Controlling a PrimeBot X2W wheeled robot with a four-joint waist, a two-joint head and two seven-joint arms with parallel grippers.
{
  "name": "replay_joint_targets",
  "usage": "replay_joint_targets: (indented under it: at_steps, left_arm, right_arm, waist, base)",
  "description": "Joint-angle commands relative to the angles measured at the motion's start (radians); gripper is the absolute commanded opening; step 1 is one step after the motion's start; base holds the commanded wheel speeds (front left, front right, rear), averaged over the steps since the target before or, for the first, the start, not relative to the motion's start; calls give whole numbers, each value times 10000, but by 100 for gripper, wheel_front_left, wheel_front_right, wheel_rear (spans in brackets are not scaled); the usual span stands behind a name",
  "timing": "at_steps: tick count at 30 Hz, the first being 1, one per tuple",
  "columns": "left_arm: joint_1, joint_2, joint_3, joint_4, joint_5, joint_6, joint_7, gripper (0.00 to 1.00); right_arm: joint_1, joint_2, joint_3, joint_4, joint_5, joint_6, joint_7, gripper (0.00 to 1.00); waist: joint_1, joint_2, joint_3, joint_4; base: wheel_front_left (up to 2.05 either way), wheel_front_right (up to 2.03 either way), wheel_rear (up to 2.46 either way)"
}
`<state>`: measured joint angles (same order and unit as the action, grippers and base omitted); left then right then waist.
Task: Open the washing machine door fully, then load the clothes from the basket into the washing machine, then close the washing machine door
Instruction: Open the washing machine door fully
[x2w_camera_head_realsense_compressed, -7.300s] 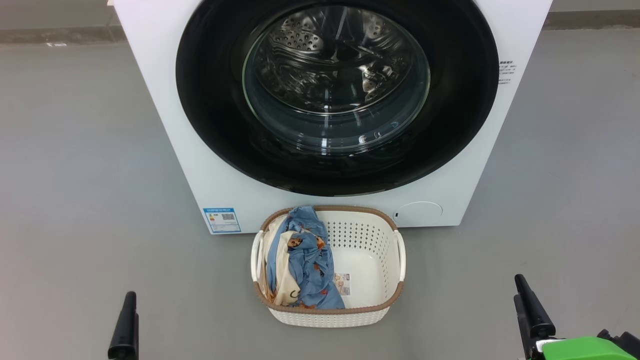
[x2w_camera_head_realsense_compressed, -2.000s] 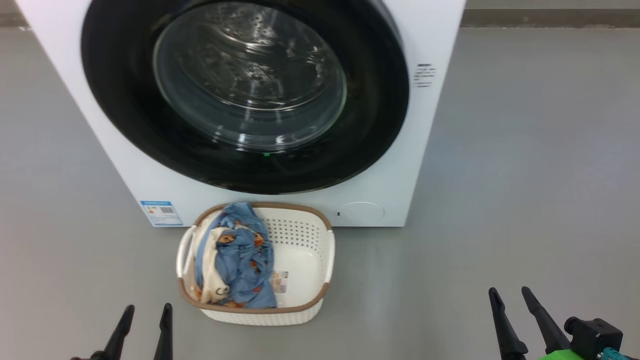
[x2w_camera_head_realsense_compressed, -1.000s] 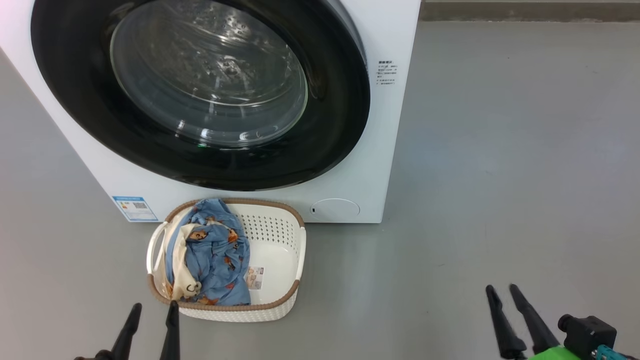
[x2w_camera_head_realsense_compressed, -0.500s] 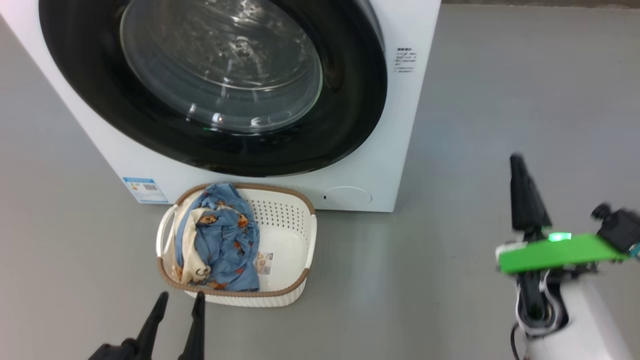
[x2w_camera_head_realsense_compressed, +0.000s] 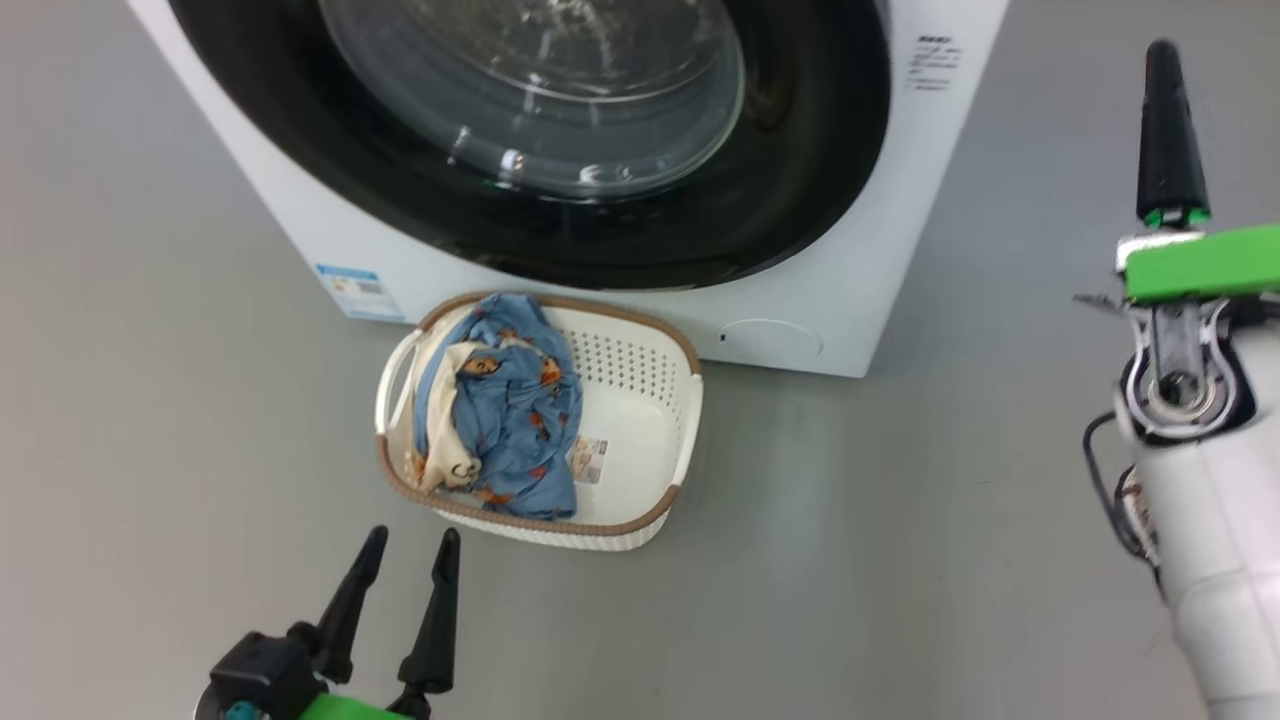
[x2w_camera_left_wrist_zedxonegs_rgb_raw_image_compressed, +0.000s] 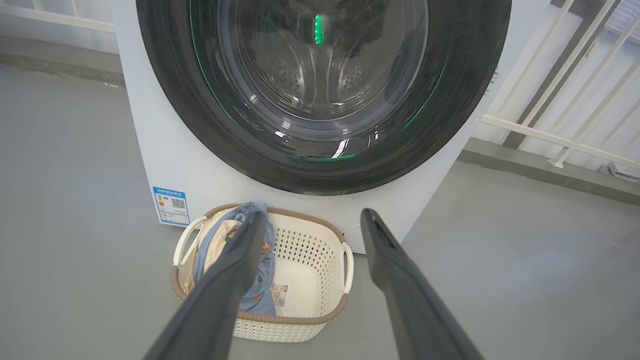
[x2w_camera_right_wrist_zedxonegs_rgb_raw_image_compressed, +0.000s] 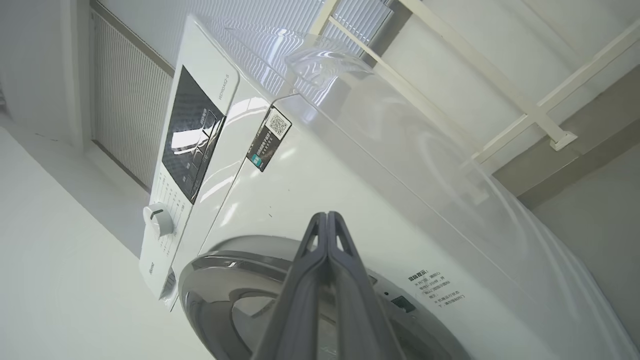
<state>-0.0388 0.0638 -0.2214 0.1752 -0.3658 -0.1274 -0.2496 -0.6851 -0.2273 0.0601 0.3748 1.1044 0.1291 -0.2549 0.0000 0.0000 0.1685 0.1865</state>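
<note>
The white washing machine (x2w_camera_head_realsense_compressed: 860, 300) stands ahead with its round black door (x2w_camera_head_realsense_compressed: 800, 200) closed; the glass window (x2w_camera_head_realsense_compressed: 560, 90) bulges at its centre. On the floor before it sits the cream basket (x2w_camera_head_realsense_compressed: 640, 535) with the blue printed clothes (x2w_camera_head_realsense_compressed: 510, 420) heaped in its left half. My left gripper (x2w_camera_head_realsense_compressed: 410, 545) is open at the lower left, just short of the basket's near rim. My right gripper (x2w_camera_head_realsense_compressed: 1165, 60) is raised at the right, fingers pressed together and empty, to the right of the machine. In the right wrist view the gripper (x2w_camera_right_wrist_zedxonegs_rgb_raw_image_compressed: 327, 217) points at the machine's front (x2w_camera_right_wrist_zedxonegs_rgb_raw_image_compressed: 310, 190) above the door's rim (x2w_camera_right_wrist_zedxonegs_rgb_raw_image_compressed: 215, 262).
A round service flap (x2w_camera_head_realsense_compressed: 770, 340) and a blue energy sticker (x2w_camera_head_realsense_compressed: 357, 288) mark the machine's lower front. Grey floor (x2w_camera_head_realsense_compressed: 900, 560) spreads all round. A white railing (x2w_camera_left_wrist_zedxonegs_rgb_raw_image_compressed: 550, 130) runs behind the machine at the right. A control panel with a knob (x2w_camera_right_wrist_zedxonegs_rgb_raw_image_compressed: 159, 220) tops the machine.
My right gripper has shut and the arm has risen from the lower right up beside the machine. The head camera has shifted, so the machine and basket sit elsewhere in frame.
</note>
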Motion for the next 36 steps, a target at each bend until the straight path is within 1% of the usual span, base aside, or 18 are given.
replay_joint_targets:
  at_steps: [1,5,8,11,15,21,25,32,36]
  left_arm:
    - [-429,80,245,-191,-99,-33,-122,100]
    - [-650,30,102,-183,-160,-33,-122,100]
    - [-768,4,50,-160,-162,-33,-122,100]
    - [-853,-19,13,-155,-182,-33,-122,100]
    - [-958,-45,-45,-168,-217,-33,-122,100]
    - [-1202,-78,-184,-198,-258,-33,-122,100]
    - [-1384,-95,-258,-226,-296,-33,-122,100]
    - [-1629,-116,-406,-241,-345,-33,-122,100]
    - [-1713,-123,-484,-228,-362,-33,-122,100]
  right_arm:
    - [-470,-193,369,-52,594,16,175,0]
    - [-1184,-932,854,266,2079,16,1160,0]
    - [-1570,-1287,1129,443,3232,16,2320,0]
    - [-1927,-1643,1378,832,3781,16,3294,0]
    - [-2443,-1850,1525,1330,4350,16,4315,0]
    - [-3099,-2037,1548,1855,4945,16,5614,0]
    - [-3497,-2108,1532,2199,5160,16,6284,0]
    - [-4130,-2107,1516,2759,5211,16,6889,0]
    - [-4368,-2078,1527,2957,5153,16,6996,0]
  waist:
    - [0,0,450,457]
    - [0,0,749,759]
    - [0,0,942,908]
    - [0,0,1128,1007]
    - [0,0,1388,1095]
    - [0,0,1845,1218]
    - [0,0,2129,1276]
    - [0,0,2478,1368]
    - [0,0,2571,1414]
  base:
    - [0,0,0]
    - [0,0,0]
    - [0,0,0]
    - [0,0,0]
    - [0,0,0]
    - [0,0,0]
    - [0,0,0]
    - [0,0,0]
    - [0,0,0]
